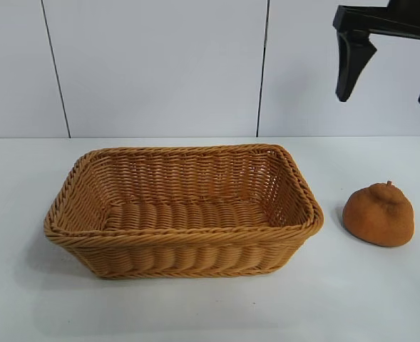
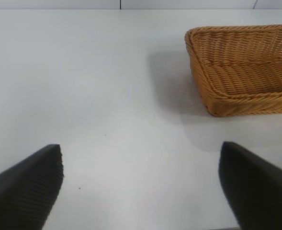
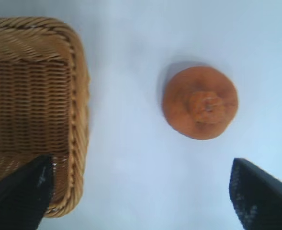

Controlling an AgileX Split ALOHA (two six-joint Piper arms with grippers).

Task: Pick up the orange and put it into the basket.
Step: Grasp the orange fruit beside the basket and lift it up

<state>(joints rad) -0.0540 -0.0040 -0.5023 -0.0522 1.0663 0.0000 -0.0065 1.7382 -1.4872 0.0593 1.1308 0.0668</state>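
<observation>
White bench (image 1: 381, 299), pale wall: orange (image 1: 378, 215) just right of empty basket (image 1: 181, 235).
Right gripper (image 1: 388, 75) high above, fingers spread, empty; left gripper (image 2: 141, 187) likewise, parked. Off-centre descent risks nudging, rolling orange.

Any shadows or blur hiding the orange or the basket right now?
Exterior view: sharp, soft shadows left of the orange and under the basket. Right wrist view: slightly soft, the orange casts a faint shadow, right hand fingertips blurred. Left wrist view: the basket casts a pale shadow, nothing hidden.

orange (image 1: 378, 215) right of basket (image 1: 181, 239), apart
</observation>
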